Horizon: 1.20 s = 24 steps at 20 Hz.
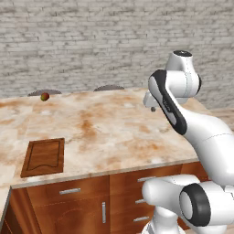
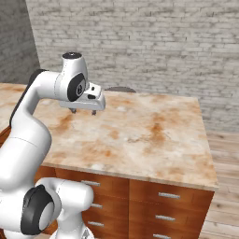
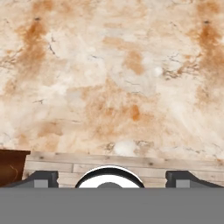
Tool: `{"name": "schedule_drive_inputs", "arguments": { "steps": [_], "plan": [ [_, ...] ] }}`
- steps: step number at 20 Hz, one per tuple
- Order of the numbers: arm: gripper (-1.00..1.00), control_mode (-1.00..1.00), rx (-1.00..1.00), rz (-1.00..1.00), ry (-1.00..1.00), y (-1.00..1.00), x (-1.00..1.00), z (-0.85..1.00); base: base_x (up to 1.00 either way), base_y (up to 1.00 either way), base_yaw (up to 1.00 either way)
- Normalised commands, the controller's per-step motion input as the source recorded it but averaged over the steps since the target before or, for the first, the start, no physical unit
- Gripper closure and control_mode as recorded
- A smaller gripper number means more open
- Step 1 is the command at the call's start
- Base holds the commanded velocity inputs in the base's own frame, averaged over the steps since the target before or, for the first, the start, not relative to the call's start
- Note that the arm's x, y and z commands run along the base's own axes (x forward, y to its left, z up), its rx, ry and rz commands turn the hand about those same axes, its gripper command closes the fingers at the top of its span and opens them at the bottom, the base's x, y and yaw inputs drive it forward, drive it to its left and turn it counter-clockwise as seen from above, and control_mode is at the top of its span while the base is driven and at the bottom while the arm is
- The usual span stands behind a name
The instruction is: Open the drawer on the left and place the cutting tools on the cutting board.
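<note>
1 gripper (image 2: pixel 84 111): hangs above the countertop (image 1: pixel 114 132) mid-island, pointing down, touching nothing. In the hand view its 2 finger tips (image 3: pixel 41 178) stand far apart at the lower corners, so jaws wide, nothing between them.

1 arm (image 1: pixel 201 137): white w/ dark joints, rises lower right in the left base view, lower left in the right base view.

1 cutting board (image 1: pixel 43 156): dark brown, grooved border, flat on the countertop near the front left corner, well apart from the gripper. Nothing lies on it.

1 drawer (image 1: pixel 68 189): wide, reddish-brown front, 1 short horiz. silver bar handle (image 1: pixel 69 191), just under the counter edge below and right of the board. Shut.

1 door panel (image 1: pixel 75 217) w/ 1 vertical handle (image 1: pixel 103 212), directly below that drawer.

Narrower stacked drawers (image 1: pixel 144 196), right of the door panel: 3 handles visible in the left base view, part hidden by the arm. Right base view shows more drawer fronts (image 2: pixel 163 207) along the island's front face, at least 5 handles visible; full count can't tell, arm blocks some.

1 small red-green fruit (image 1: pixel 45 97): far back left on the countertop, near the rear edge, well apart from board and gripper.

2 dark rounded shapes (image 1: pixel 109 87) at the far edge of the countertop; can't tell what they are.

1 brick wall (image 1: pixel 91 41) behind the island; wood plank floor (image 2: pixel 226 158) at right.

Cutting tools: can't locate them w/ the drawer shut.
</note>
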Motion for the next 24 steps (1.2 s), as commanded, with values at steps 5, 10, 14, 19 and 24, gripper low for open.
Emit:
{"name": "schedule_drive_inputs", "arguments": {
  "steps": [5,10,14,19,24],
  "plan": [
    [-1.0,-1.0,0.0,0.0,0.0,0.0,0.0,0.0,0.0,0.0,0.0],
    [-1.0,-1.0,0.0,-0.03,0.0,0.0,-0.01,-0.04,0.0,0.0,0.0],
    [-1.0,-1.0,0.0,-0.06,-0.01,0.0,-0.03,-0.01,0.0,0.0,0.0],
    [-1.0,-1.0,0.0,-0.11,-0.1,0.03,-0.07,0.0,0.0,0.0,0.0],
    [-1.0,-1.0,-0.17,-0.01,-0.16,0.75,-0.38,-0.14,0.0,0.0,0.0]
  ]
}}
